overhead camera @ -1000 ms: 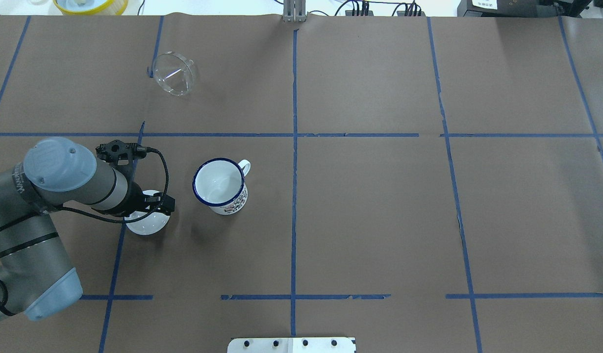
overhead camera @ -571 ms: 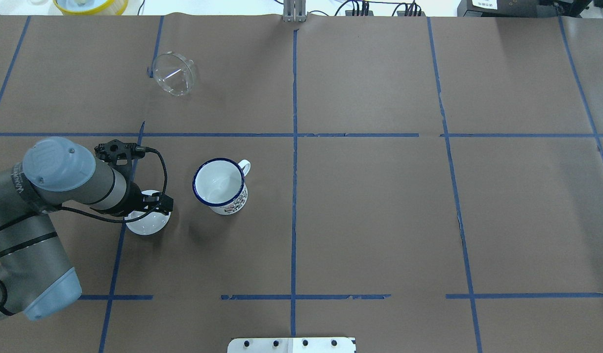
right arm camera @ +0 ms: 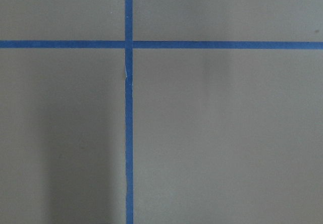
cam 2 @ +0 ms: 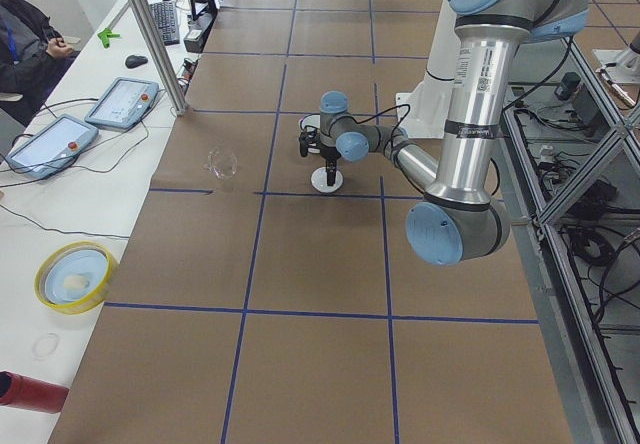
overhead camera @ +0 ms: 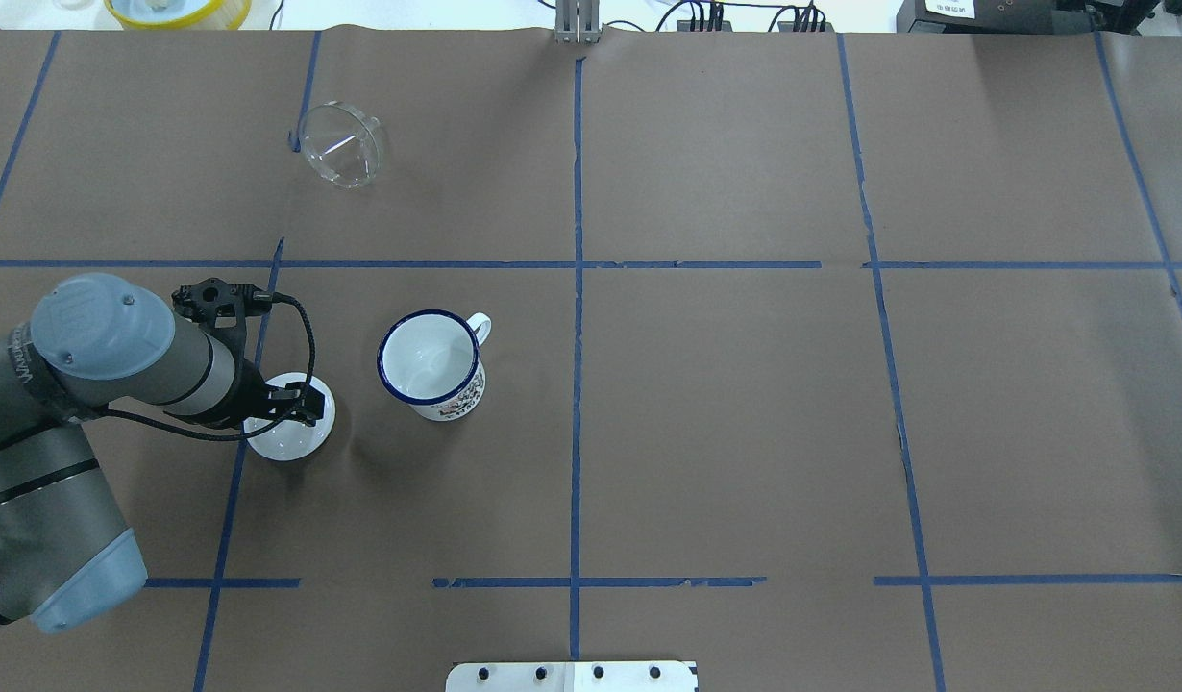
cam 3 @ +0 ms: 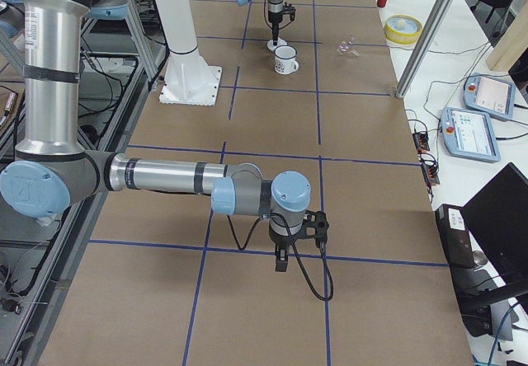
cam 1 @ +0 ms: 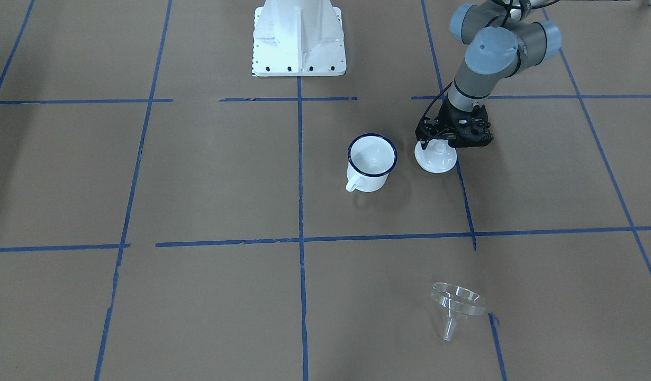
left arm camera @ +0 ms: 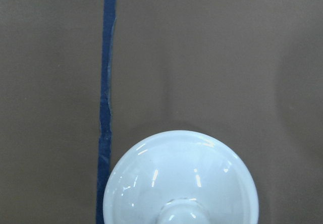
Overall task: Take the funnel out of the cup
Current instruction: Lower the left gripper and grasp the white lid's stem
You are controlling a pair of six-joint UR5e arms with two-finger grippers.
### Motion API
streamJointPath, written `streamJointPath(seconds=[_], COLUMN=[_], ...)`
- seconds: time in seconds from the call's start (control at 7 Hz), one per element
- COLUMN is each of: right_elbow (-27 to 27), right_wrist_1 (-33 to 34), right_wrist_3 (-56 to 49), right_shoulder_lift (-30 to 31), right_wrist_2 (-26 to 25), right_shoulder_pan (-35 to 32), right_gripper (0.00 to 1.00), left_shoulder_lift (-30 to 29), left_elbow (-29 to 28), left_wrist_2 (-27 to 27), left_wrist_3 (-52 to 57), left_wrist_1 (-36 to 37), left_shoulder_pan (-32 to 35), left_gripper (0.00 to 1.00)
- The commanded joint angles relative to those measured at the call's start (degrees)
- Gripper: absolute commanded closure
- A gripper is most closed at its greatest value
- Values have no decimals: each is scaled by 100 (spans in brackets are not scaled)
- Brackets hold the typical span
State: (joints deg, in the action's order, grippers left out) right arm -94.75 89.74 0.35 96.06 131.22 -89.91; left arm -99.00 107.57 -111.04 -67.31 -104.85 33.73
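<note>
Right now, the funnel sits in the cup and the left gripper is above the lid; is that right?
Not quite: the funnel lies on the table, well apart from the empty cup, as the overhead view shows. The left gripper is above the lid.

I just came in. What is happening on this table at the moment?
The funnel lies on its side on the table, well away from the cup, which stands empty. The left gripper hangs over the white lid beside the cup; it is open. The right gripper is far from all three.
</note>
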Motion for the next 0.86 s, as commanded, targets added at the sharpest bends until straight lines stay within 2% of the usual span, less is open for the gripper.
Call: streamJointPath(seconds=[0.0, 0.14, 0.71], right_elbow=[0, 0, 0], right_wrist_1=[0, 0, 0], right_wrist_3=[0, 0, 0], right_shoulder_lift=[0, 0, 0], right_wrist_2=[0, 0, 0], right_shoulder_pan=[0, 0, 0], right_gripper=[0, 0, 0], left_shoulder_lift=[-40, -58, -49], left_elbow=[1, 1, 27], left_wrist_2=[12, 4, 4], left_wrist_3=[-45, -54, -46], left_wrist_1=[9, 9, 9], left_shoulder_pan=[-7, -7, 19], left_gripper=[22, 30, 30])
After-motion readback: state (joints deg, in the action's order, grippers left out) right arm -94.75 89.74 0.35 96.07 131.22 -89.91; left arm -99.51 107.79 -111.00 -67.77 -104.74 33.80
